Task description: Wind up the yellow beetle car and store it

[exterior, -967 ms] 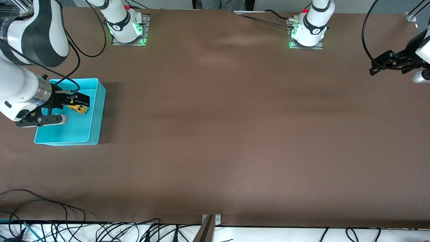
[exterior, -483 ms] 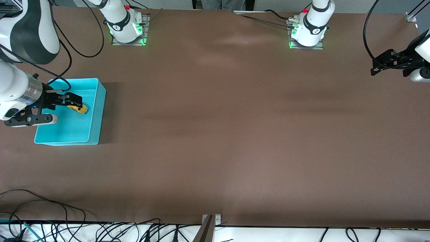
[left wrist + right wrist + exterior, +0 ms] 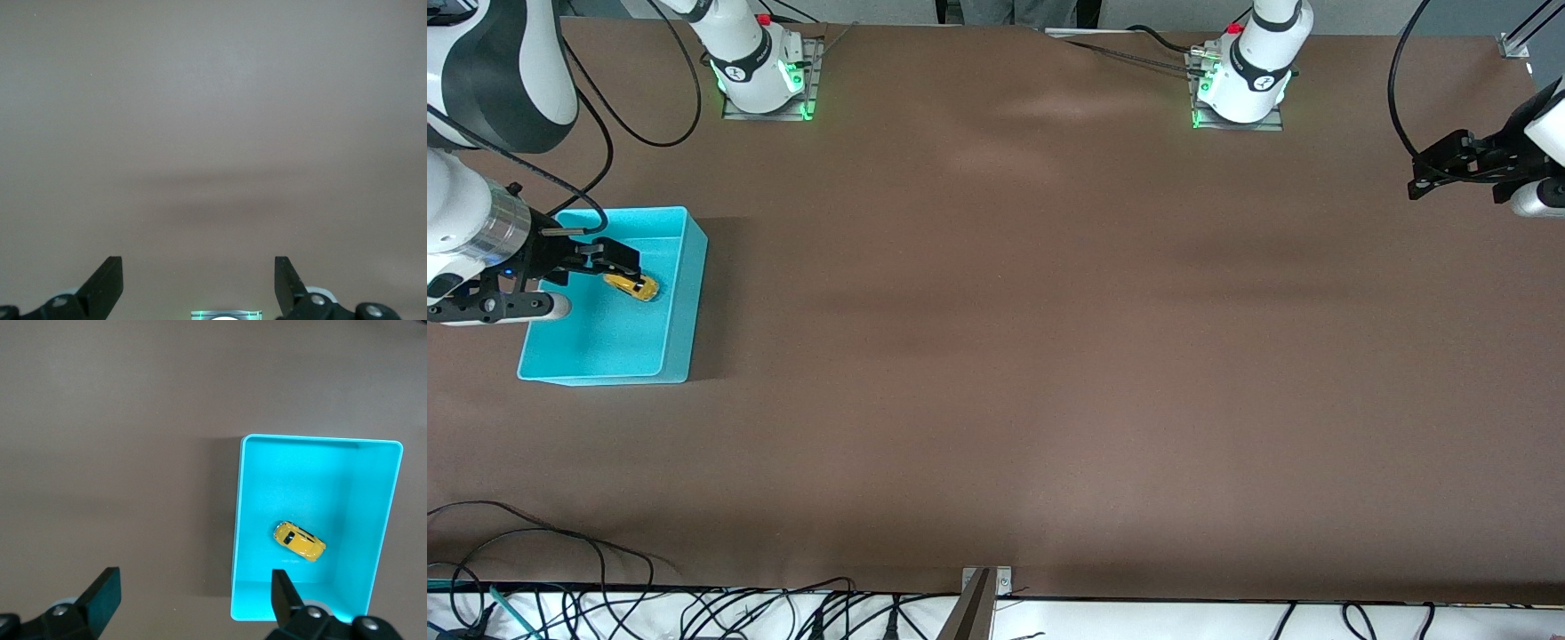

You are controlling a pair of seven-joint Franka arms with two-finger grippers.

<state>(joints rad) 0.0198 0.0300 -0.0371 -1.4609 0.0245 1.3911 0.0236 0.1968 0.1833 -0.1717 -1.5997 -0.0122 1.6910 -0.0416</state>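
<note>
The yellow beetle car [image 3: 633, 286] lay on the floor of the turquoise bin [image 3: 680, 311], toward the right arm's end of the table [image 3: 1049, 356]. The right gripper [image 3: 609, 258] hung over the bin, jaws apart and empty. The left gripper [image 3: 1427, 173] waited over bare table, jaws apart.

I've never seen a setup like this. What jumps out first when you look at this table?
The turquoise bin at the right arm's end of the brown table catches the eye first, with the tiny yellow beetle car lying loose inside it. The right gripper hangs open over the bin, holding nothing. The left gripper waits open over bare table at the left arm's end.
</note>
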